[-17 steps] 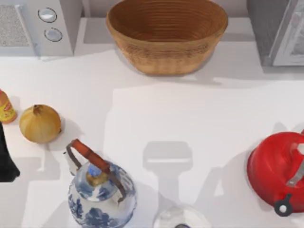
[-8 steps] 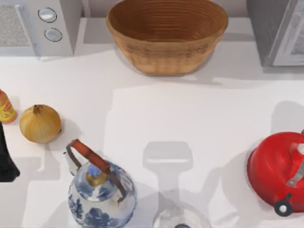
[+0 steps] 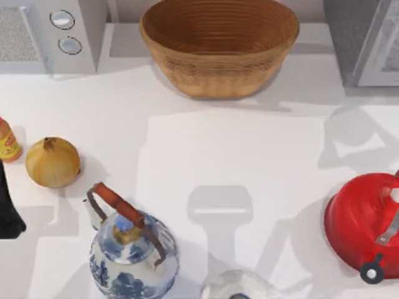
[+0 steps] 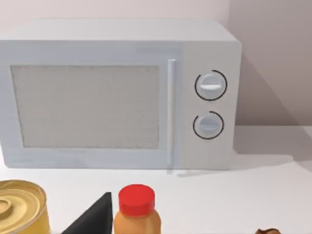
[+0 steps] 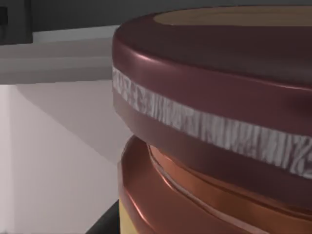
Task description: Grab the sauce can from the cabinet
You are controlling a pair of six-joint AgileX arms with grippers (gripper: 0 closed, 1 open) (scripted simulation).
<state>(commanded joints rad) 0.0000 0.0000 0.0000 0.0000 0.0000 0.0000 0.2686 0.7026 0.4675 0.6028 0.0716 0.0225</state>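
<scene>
Matte black, angular left arm casing (image 3: 9,212); black wedge-shaped tool tip (image 4: 92,217).

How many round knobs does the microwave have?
2. Both knobs sit on the microwave front, beside its door: one higher, one just beneath it.

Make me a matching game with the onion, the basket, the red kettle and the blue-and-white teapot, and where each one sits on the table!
Things:
1. onion
2. wicker basket
3. red kettle
4. blue-and-white teapot

Places in the top view:
A. right edge
B. far middle
C. near edge, left of middle
D. left side, beside the small orange bottle

Pairs: 1-D, 2-B, 3-A, 4-C
</scene>
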